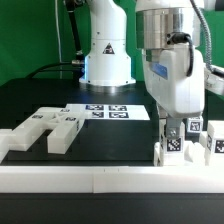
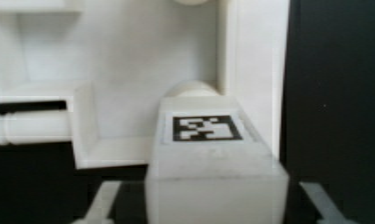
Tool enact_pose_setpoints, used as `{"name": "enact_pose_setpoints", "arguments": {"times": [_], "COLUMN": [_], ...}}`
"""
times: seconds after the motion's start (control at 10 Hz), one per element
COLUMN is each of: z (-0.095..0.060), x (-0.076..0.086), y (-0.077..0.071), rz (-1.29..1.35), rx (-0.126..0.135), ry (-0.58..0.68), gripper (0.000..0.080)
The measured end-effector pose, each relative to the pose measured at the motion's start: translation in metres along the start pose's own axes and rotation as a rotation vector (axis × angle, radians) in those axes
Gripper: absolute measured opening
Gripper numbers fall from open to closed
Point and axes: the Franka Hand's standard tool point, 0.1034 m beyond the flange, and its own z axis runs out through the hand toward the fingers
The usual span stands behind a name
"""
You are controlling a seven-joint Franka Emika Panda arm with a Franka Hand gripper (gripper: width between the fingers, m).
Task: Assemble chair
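My gripper point(image 1: 178, 132) hangs low over the chair pieces at the exterior view's right. It is closed on a white tagged post point(image 1: 172, 146). In the wrist view the post point(image 2: 207, 150) with its square tag stands between my fingers point(image 2: 109, 200). Behind it lie a larger white chair piece point(image 2: 122, 70) and a round peg point(image 2: 27, 128). Another tagged post point(image 1: 216, 142) stands just right of my gripper. Notched white blocks point(image 1: 52, 127) lie at the exterior view's left.
The marker board point(image 1: 105, 111) lies in the middle of the black table in front of the arm's base point(image 1: 107, 60). The long low white border rail point(image 1: 100, 180) runs along the front edge, close to the posts.
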Motion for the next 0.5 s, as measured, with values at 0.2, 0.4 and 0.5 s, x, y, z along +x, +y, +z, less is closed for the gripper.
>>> {"name": "enact_pose_setpoints", "arguments": {"times": [0.2,0.4,0.5], "z": [0.0002,-0.0003,-0.0001], "x": [0.0002,0.0008,-0.0002], "y": [-0.0001,-0.0004,-0.0003], "rz": [-0.065,-0.222,-0.319], "rx": [0.0,0.001,0.001], "ry": [0.0,0.001,0.001], "gripper": [0.0461,0.0611,0.0637]}}
